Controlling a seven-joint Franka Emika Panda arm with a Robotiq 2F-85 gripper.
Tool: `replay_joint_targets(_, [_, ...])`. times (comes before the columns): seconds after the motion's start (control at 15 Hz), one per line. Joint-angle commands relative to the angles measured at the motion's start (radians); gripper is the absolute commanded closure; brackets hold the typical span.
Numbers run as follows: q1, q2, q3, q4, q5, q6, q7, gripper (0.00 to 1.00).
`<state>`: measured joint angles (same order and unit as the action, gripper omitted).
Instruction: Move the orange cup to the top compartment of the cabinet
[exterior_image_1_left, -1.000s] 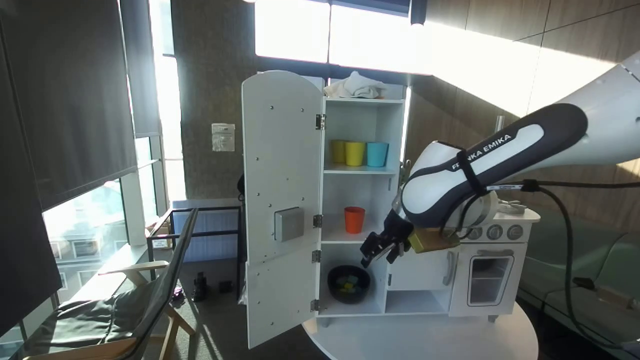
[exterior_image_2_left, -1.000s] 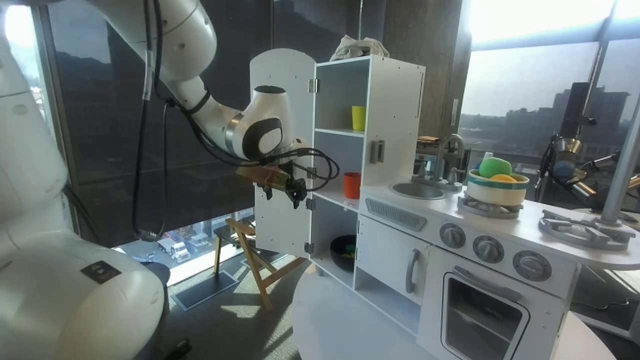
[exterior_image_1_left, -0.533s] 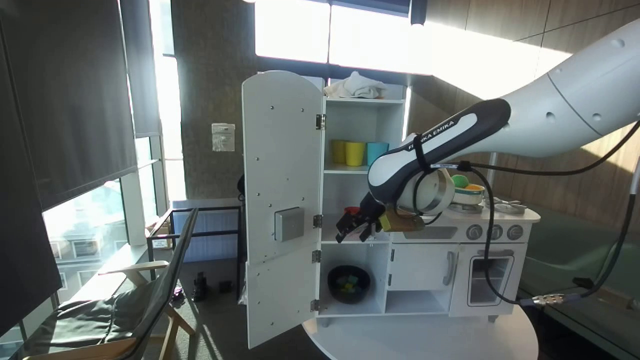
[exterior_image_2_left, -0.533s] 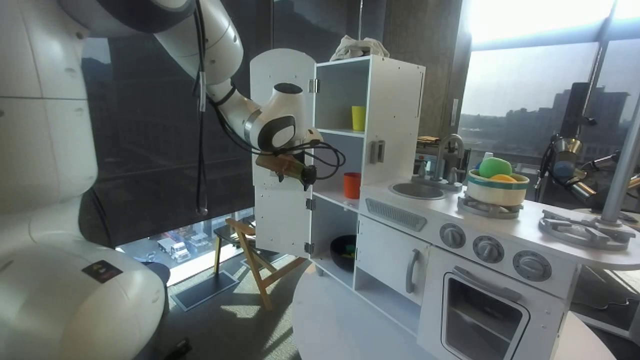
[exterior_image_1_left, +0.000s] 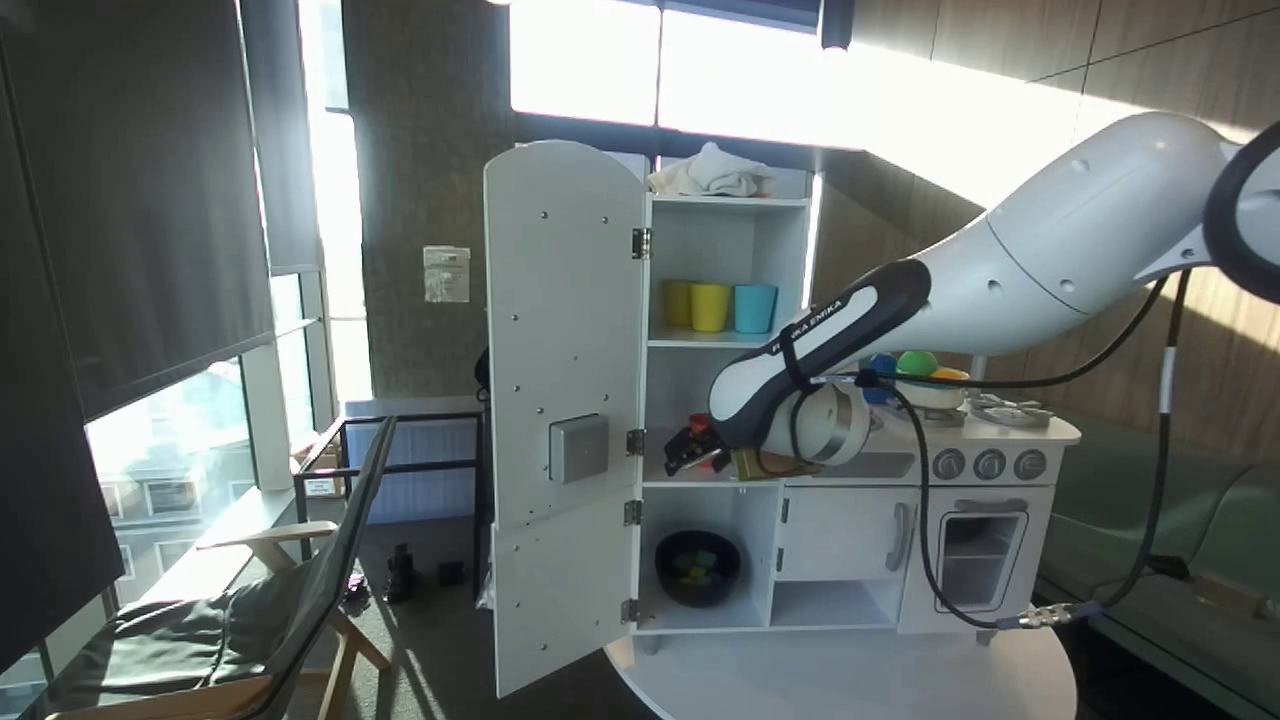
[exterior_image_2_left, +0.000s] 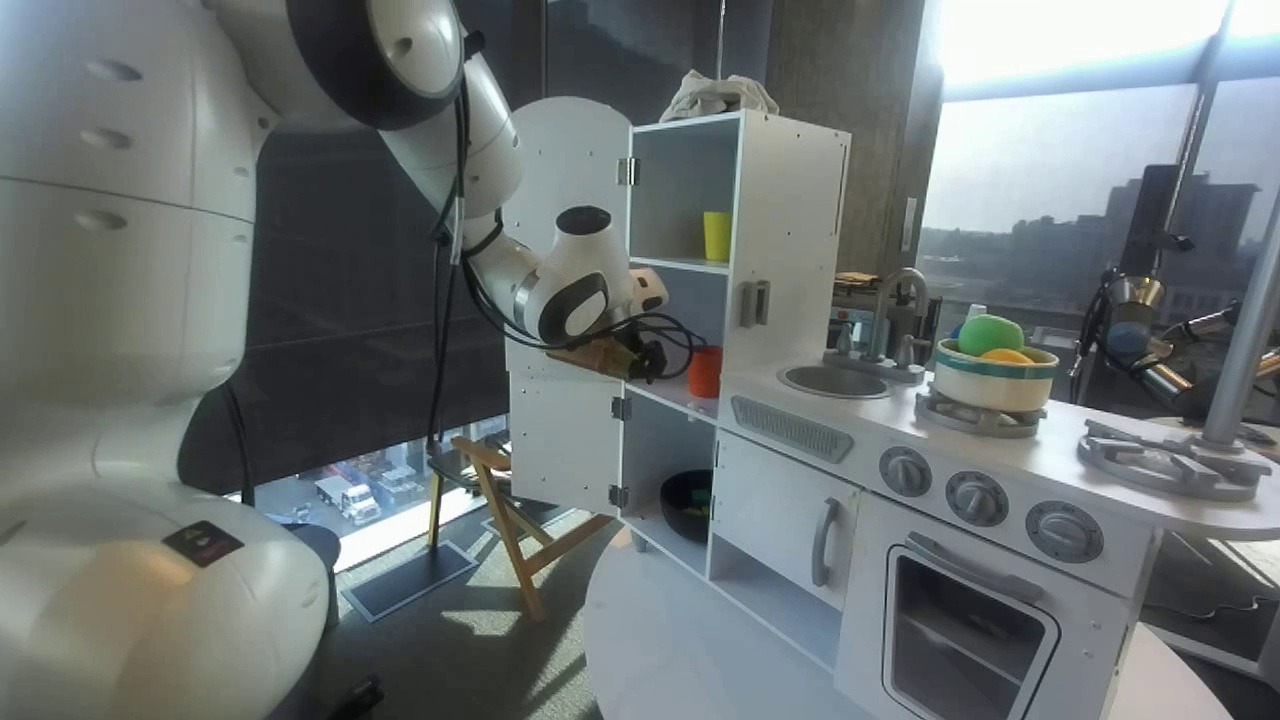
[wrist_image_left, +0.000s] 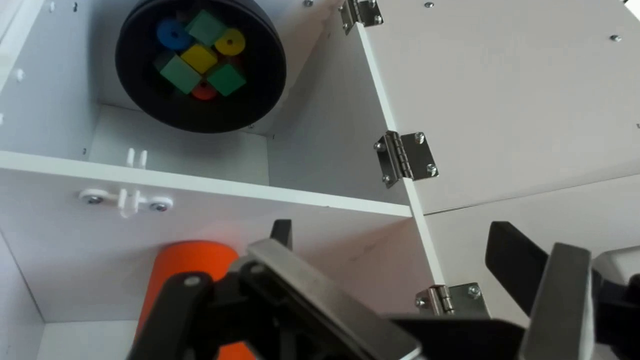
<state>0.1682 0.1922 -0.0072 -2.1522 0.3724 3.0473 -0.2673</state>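
Note:
The orange cup (exterior_image_2_left: 705, 372) stands upright on the middle shelf of the white cabinet (exterior_image_2_left: 790, 230). In an exterior view the cup (exterior_image_1_left: 699, 421) is partly hidden behind my gripper (exterior_image_1_left: 688, 453). My gripper also shows in an exterior view (exterior_image_2_left: 650, 362), at the open front of the middle cubby, beside the cup. In the wrist view, the gripper (wrist_image_left: 395, 240) is open, with cabinet wall and a hinge between its fingers. The cup (wrist_image_left: 200, 257) lies left of the left finger, partly covered by it. The top compartment (exterior_image_1_left: 705, 235) holds yellow cups and a teal cup.
The cabinet door (exterior_image_1_left: 560, 350) stands open. A black bowl (exterior_image_1_left: 697, 590) with blocks sits in the bottom cubby. A shelf edge (wrist_image_left: 210, 186) separates it from the cup's cubby. The toy stove unit (exterior_image_2_left: 780, 500) adjoins the cabinet and carries a pot (exterior_image_2_left: 995, 385). A cloth (exterior_image_2_left: 715, 95) lies on top.
The arm has moved towards the cabinet. The gripper has come from in front of the shelves to close beside the orange cup. The cup has not moved.

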Motion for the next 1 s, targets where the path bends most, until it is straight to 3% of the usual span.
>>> replay_joint_targets(0.0, [0.021,0.072,-0.059,0.087,-0.036,0.070,0.066,0.00])
replay_joint_targets(0.07, [-0.040,0.080,-0.019,0.099,-0.122,0.077,0.145,0.00])
replay_joint_targets(0.13, [-0.043,0.091,-0.030,0.116,-0.145,0.080,0.168,0.00])
replay_joint_targets(0.2, [0.018,0.105,-0.102,0.144,-0.122,0.066,0.169,0.00])
replay_joint_targets(0.47, [0.073,0.172,-0.203,0.231,-0.179,0.048,0.260,0.00])
replay_joint_targets(0.93, [0.158,0.272,-0.294,0.337,-0.179,0.023,0.339,0.00])
